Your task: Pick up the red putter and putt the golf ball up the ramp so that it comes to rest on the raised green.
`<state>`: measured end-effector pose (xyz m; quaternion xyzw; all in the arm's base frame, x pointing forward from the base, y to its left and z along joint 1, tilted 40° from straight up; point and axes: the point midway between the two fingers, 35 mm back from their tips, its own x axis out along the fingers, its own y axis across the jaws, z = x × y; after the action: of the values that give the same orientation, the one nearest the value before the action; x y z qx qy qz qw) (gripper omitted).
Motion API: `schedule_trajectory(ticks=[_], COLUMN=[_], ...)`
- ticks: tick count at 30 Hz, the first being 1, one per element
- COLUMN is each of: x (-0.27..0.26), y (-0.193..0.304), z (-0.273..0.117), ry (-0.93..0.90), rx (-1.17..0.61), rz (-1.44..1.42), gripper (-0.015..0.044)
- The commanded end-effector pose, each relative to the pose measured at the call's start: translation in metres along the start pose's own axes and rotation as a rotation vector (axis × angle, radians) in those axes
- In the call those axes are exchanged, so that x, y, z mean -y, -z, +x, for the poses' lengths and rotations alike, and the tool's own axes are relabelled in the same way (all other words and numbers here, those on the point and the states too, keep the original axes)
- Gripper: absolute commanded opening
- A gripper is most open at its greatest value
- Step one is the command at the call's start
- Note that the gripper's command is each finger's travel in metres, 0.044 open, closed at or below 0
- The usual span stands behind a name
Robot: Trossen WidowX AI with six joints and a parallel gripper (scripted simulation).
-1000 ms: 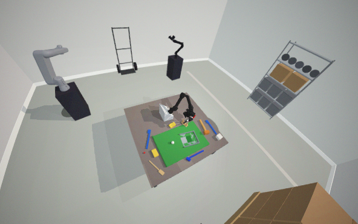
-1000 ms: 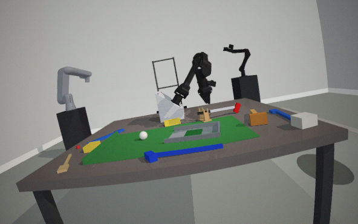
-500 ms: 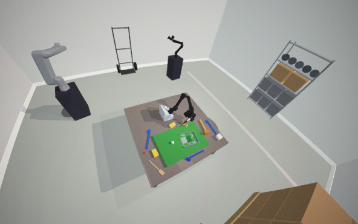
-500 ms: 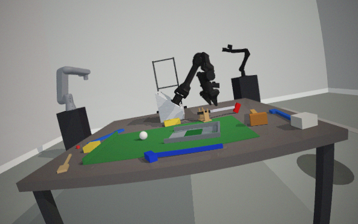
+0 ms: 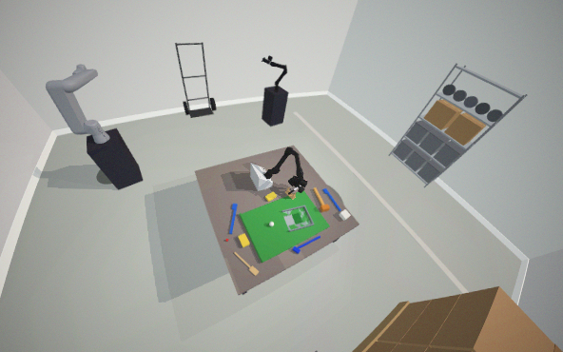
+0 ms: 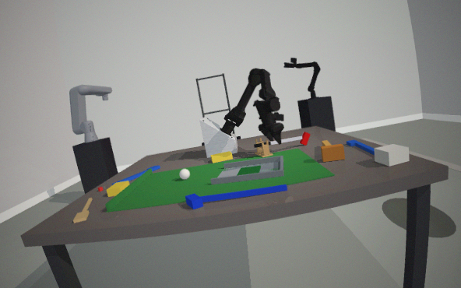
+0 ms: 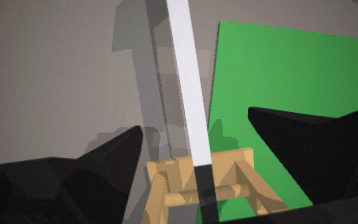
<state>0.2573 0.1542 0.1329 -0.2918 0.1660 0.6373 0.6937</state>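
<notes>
You log the claw (image 5: 298,185) (image 6: 275,141) (image 7: 194,121) as released: fingers spread wide, tips pointing down, nothing gripped. The red putter (image 5: 296,189) (image 6: 305,138) (image 7: 185,75) lies below the claw; in your wrist view its pale shaft runs through the gap between the two fingers, touching neither as far as you can see. Its dark grip end crosses a wooden stand (image 5: 291,193) (image 6: 264,149) (image 7: 230,160), low beneath the claw, and in the exterior view its red head sits off to one side of the fingertips. You note the green board (image 5: 260,238) (image 6: 162,191) (image 7: 280,65) starting just beside the stand and spreading away from the claw. The golf ball (image 5: 271,224) (image 6: 184,173) rests on that board, well apart from the claw and outside the grey-walled enclosure (image 5: 312,220) (image 6: 281,167), which stands nearer to the claw than the ball does. A yellow block (image 5: 271,196) (image 6: 222,157) lies near the claw, between the arm's white mount (image 5: 260,177) (image 6: 218,138) and the board. On the claw's other side you find an orange mallet (image 5: 324,207) (image 6: 332,152), with a white-headed mallet (image 5: 344,215) (image 6: 392,154) farther out.
</notes>
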Motion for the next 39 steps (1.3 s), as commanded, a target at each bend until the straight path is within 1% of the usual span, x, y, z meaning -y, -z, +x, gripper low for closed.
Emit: schedule_trajectory(ticks=[1,19,35,39], x=[0.0,0.0,0.001,0.001], y=[0.002,0.007,0.005,0.005], z=[0.005,0.027,0.024,0.024], ry=[0.004,0.004,0.003,0.003], rx=[-0.003,-0.002,0.002,0.002], rz=[0.004,0.004,-0.001,-0.001], gripper=[0.044,0.044,0.002,0.0])
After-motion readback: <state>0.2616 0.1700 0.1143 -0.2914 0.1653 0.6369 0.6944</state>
